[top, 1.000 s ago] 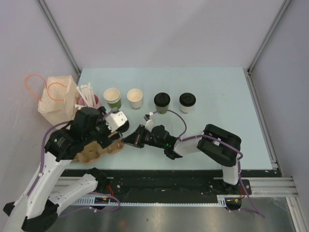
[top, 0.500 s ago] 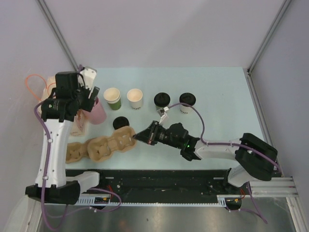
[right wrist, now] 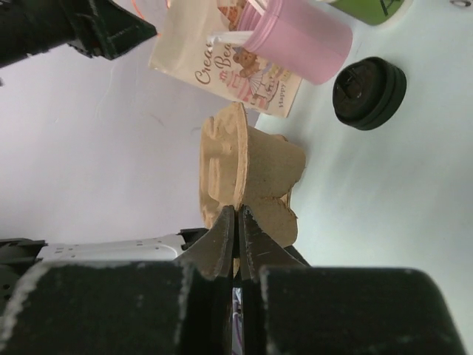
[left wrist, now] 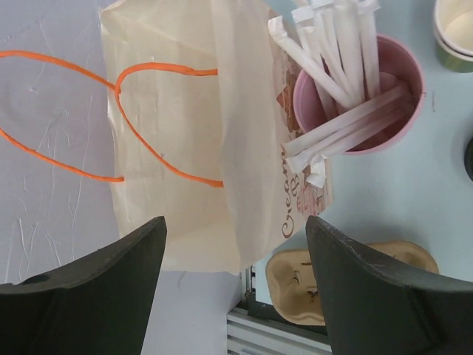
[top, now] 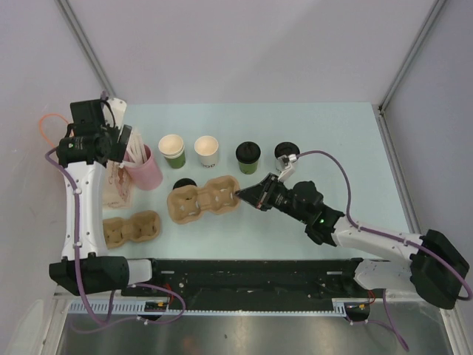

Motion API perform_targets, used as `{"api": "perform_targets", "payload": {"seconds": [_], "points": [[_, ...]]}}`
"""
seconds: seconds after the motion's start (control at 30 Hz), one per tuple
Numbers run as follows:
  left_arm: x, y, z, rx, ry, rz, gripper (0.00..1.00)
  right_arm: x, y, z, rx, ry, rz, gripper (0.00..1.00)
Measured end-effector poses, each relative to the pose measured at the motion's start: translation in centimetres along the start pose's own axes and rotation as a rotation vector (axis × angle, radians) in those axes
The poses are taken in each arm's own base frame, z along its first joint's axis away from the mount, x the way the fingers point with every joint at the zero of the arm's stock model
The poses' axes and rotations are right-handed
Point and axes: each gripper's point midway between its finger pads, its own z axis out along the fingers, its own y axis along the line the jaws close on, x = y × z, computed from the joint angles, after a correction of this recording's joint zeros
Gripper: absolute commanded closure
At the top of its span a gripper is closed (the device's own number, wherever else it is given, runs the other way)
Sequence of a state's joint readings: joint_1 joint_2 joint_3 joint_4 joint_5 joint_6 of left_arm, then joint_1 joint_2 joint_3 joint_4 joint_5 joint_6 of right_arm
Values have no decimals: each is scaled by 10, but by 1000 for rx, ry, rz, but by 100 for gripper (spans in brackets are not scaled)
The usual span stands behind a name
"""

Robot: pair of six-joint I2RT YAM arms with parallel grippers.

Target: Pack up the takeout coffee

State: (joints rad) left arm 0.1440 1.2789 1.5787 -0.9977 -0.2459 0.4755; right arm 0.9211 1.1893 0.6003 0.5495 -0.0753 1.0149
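Note:
Two lidded paper cups stand in the back row: a green one (top: 248, 157) and a white one (top: 281, 151), partly behind my right arm's cable. Left of them stand an open green cup (top: 172, 150) and an open white cup (top: 206, 150). A loose black lid (top: 183, 185) lies by a brown cardboard cup carrier (top: 201, 201). My right gripper (top: 247, 194) is shut on that carrier's right edge, as the right wrist view (right wrist: 237, 222) shows. My left gripper (top: 103, 140) is open and empty above the beige bag (left wrist: 185, 133).
A pink cup (top: 146, 171) of white straws stands beside the bag with orange handles (top: 117, 186). A second cardboard carrier (top: 131, 228) lies at the front left, near the table edge. The cage posts stand at the back corners.
My right gripper has pulled one carrier to the right, away from the other. My left arm has let go of the carriers, risen and moved back-left over the bag.

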Motion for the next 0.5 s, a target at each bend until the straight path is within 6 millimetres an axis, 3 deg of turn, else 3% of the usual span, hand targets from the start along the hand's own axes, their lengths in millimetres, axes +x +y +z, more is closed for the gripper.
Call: {"api": "perform_targets", "payload": {"seconds": [0.23,0.33,0.5], "points": [[11,20,20,-18,61,-26,18,-27,15,-29,-3,-62,-61,100],[18,27,36,-5,88,-47,23,-30,12,-35,26,-71,-75,100],[29,22,56,65,117,-51,31,-34,0,-43,93,-93,-91,100]]}}
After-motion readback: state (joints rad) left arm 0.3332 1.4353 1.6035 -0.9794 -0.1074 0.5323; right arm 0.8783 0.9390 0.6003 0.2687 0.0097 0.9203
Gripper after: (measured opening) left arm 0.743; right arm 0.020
